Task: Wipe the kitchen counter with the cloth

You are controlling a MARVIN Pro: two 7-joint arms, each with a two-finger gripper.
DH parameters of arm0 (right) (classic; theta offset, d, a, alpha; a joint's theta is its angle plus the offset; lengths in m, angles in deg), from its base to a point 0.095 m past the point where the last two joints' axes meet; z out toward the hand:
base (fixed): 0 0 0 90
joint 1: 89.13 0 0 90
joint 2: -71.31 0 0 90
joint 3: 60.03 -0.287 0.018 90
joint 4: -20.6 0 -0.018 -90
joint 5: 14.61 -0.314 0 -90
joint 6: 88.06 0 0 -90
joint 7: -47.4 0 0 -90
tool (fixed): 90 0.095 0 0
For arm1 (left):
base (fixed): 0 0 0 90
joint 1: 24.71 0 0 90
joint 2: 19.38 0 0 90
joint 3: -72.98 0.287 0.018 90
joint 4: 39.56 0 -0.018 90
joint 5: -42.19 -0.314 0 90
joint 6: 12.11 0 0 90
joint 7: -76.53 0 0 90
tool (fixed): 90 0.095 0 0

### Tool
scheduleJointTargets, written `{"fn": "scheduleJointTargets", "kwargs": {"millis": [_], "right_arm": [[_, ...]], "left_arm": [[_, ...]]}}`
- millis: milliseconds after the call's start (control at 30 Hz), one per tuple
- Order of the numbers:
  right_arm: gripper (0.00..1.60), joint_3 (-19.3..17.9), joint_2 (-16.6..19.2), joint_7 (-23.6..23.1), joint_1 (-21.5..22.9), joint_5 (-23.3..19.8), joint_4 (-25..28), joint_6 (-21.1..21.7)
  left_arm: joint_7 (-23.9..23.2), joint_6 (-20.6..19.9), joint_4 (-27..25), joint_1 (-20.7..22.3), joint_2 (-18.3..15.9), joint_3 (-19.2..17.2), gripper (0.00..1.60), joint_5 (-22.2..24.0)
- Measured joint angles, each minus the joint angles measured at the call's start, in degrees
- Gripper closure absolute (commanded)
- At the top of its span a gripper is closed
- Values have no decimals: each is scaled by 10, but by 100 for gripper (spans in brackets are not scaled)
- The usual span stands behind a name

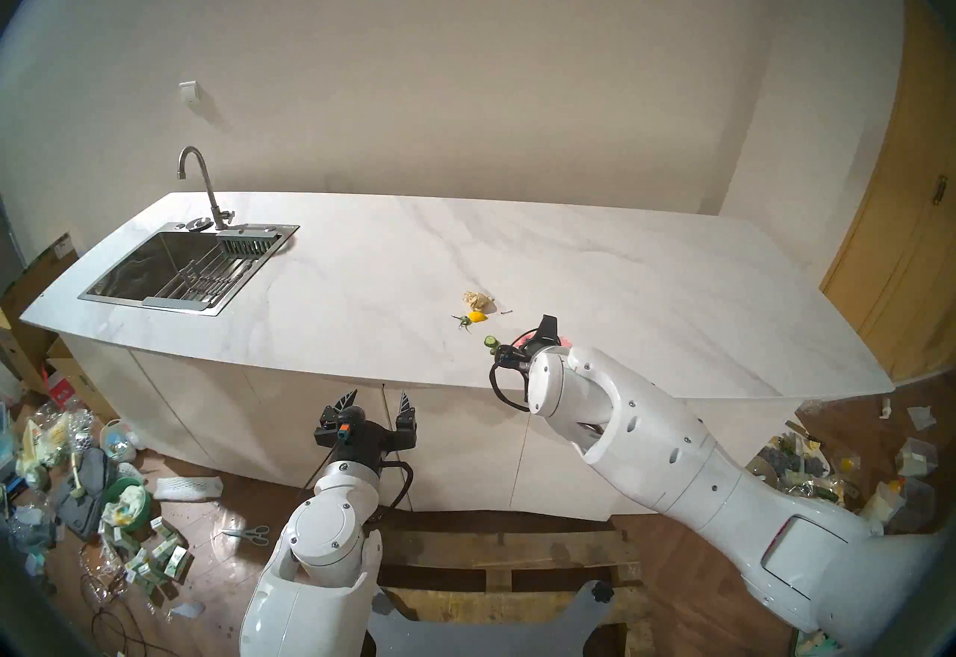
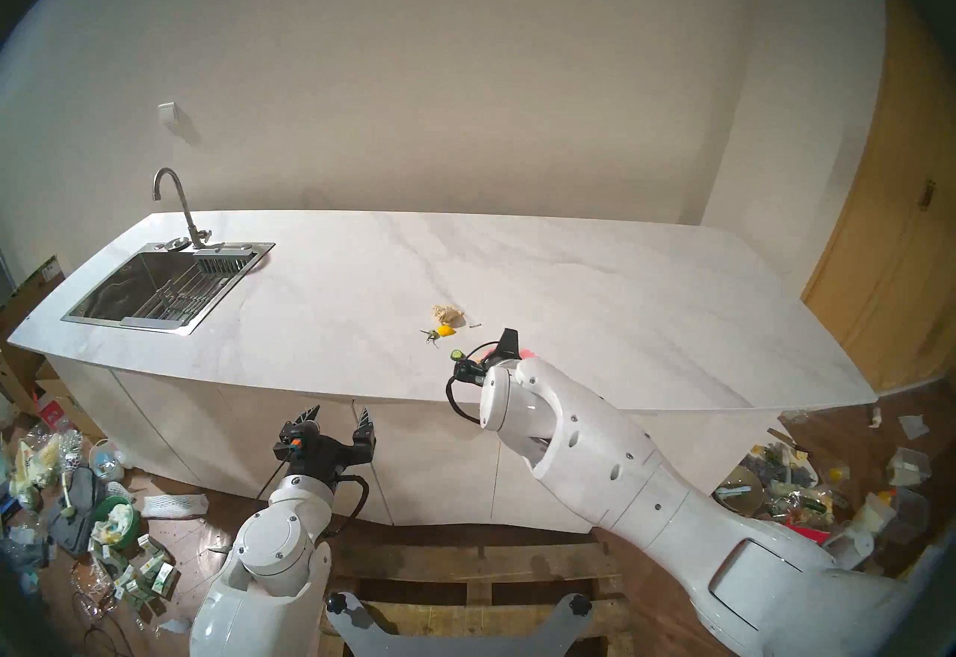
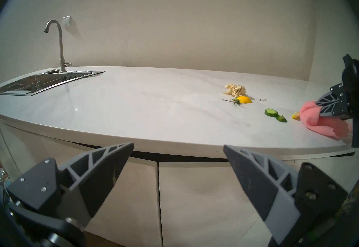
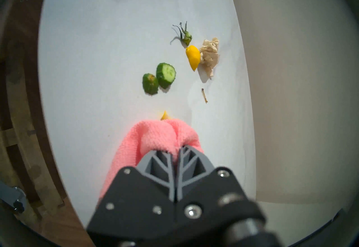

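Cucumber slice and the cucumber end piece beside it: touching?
Touching. In the right wrist view the cucumber slice overlaps the end piece, with no counter showing between them.

The right end effector has grey ribbed fingers on a black body, and the soft salmon-pink cloth pinched in them has a fine looped texture. Just ahead of it a small yellow peel scrap peeps out. Further ahead lie a dark-skinned, pale-fleshed green cucumber slice, a green cucumber end, a bright yellow peel wedge, a crumpled beige papery wad and a green stem. The white marble-look worktop carries faint grey veins.
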Motion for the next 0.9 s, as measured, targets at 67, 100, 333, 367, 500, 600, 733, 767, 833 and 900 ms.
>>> {"fn": "scheduleJointTargets", "kwargs": {"millis": [67,100,333,367,500,600,733,767,833,900], "right_arm": [[160,6,-11,6,10,-3,-16,0],[160,9,-17,9,15,-4,-23,1],[160,26,-53,26,48,-15,-62,1],[160,29,-61,29,55,-17,-69,1],[160,39,-84,39,75,-25,-92,0],[160,45,-100,46,89,-30,-112,0],[160,51,-122,56,107,-37,-143,-1],[160,52,-130,60,113,-40,-154,-2],[160,51,-142,69,121,-43,-173,-2],[160,46,-153,79,127,-46,-192,-3]], "left_arm": [[0,0,0,0,0,0,0,0],[0,0,0,0,0,0,0,0],[0,0,1,0,0,0,0,0],[0,0,2,1,0,0,0,0],[0,0,2,1,0,0,0,0],[1,0,3,1,0,0,0,0],[1,0,3,1,0,0,0,0],[1,0,3,1,0,0,0,0],[1,0,3,1,0,0,0,0],[1,0,3,1,0,0,0,0]]}}
